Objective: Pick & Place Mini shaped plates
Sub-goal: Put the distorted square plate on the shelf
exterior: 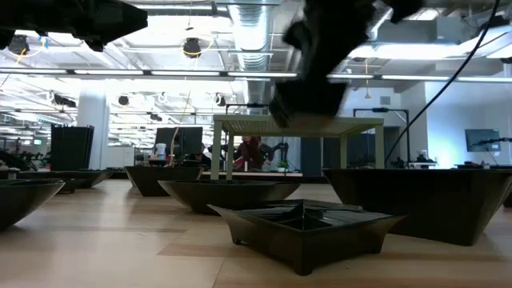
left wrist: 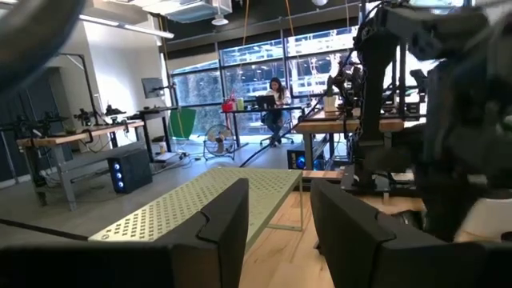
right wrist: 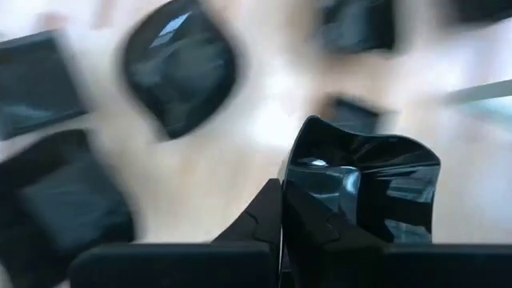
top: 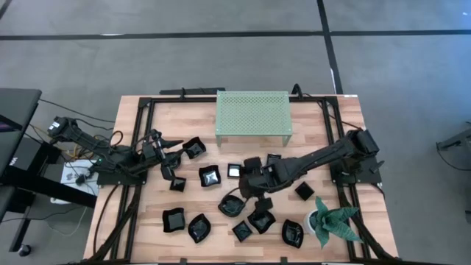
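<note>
Front edge of table (top: 147, 246): row of mini shaped plates, leaf-shaped one (top: 199, 227) beside a square one (top: 174, 218), more clustered mid-front around (top: 261, 219), one at (top: 292, 233) just beside the green spiky plant (top: 335, 221) in its white pot at the front right corner. In the low view a small square dish (exterior: 304, 228) sits closest to the lens, with bigger-looking dark dishes (exterior: 228, 192) behind it and to both sides. Right pincer (top: 250, 175) is over the middle of the table, above the plate cluster; in the right wrist view it is clenched on a black glossy plate (right wrist: 360, 188), pinching its rim, plate lifted off the wood, other plates blurred below, e.g. a leaf-shaped one (right wrist: 180, 64). In the low view the same arm shows as a dark blurred mass (exterior: 320, 56) hanging above the table. Left pincer (top: 168, 174) is on the left-middle, high above a small plate (top: 177, 185), another plate (top: 194, 149) near it; in the left wrist view its fingers (left wrist: 228, 228) stand apart, released, nothing between them. Further back: green perforated shelf (top: 252, 114) on legs at the table's rear centre. Beyond the table, in the left wrist view, a person (left wrist: 278, 96) sits at a desk by the windows.
</note>
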